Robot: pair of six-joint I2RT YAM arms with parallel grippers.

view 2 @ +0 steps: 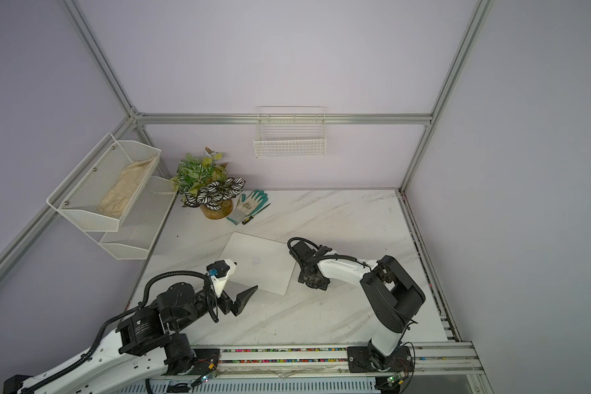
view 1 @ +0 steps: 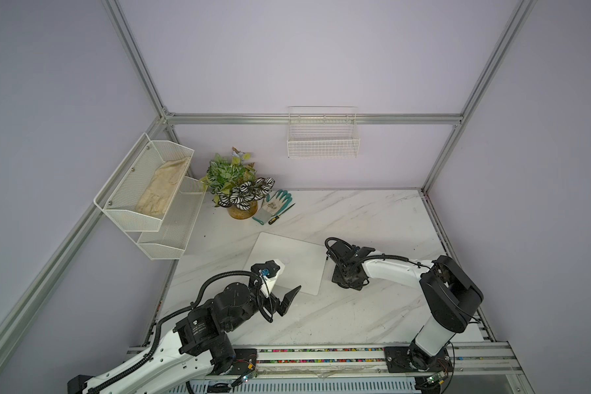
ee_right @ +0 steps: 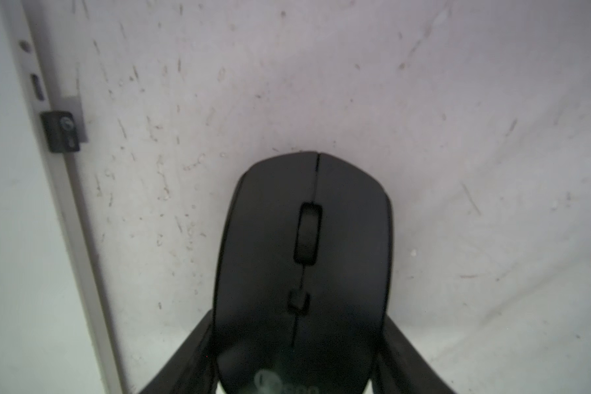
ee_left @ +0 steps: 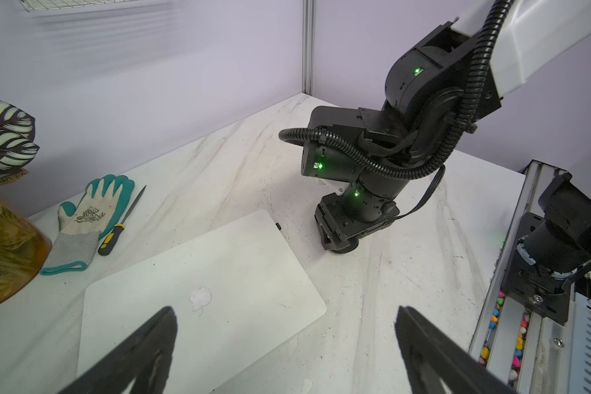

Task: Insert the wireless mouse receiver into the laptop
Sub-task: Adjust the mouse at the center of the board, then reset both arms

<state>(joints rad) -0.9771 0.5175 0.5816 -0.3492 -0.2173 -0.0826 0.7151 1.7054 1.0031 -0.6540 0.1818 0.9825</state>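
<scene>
Black and tiny, the wireless mouse receiver (ee_right: pixel 64 131) sits against the side edge of the laptop (ee_left: pixel 253 259), poking out of what looks like a port, next to a slim empty slot. From where I stand it seems already seated, though I cannot tell whether it is pushed fully home. The laptop lies shut and flat on the marble table (view 1: pixel 355 314), pale lid up. Near that edge, but clear of the stub, rests the mouse (ee_right: pixel 304 238). The right gripper (ee_right: pixel 301 317) stands over it with its fingers (ee_right: pixel 185 358) pressed to both flanks, grasping it as far as I can see. So the step in hand looks like handling the mouse, not the plug. To do it well I would lift straight up before travelling. I would also keep the mouse's nose away from the stub so nothing levers it in the port, and avoid nudging the laptop sideways. The left gripper (ee_left: pixel 285 309) hovers over the laptop's near edge, jaws spread wide and holding nothing. It could steady the lid with a light press if the laptop slides. Farther back, a glove (ee_left: pixel 96 211), a screwdriver (ee_left: pixel 116 235) and a potted plant (view 1: pixel 236 191) lie well apart from all this.
</scene>
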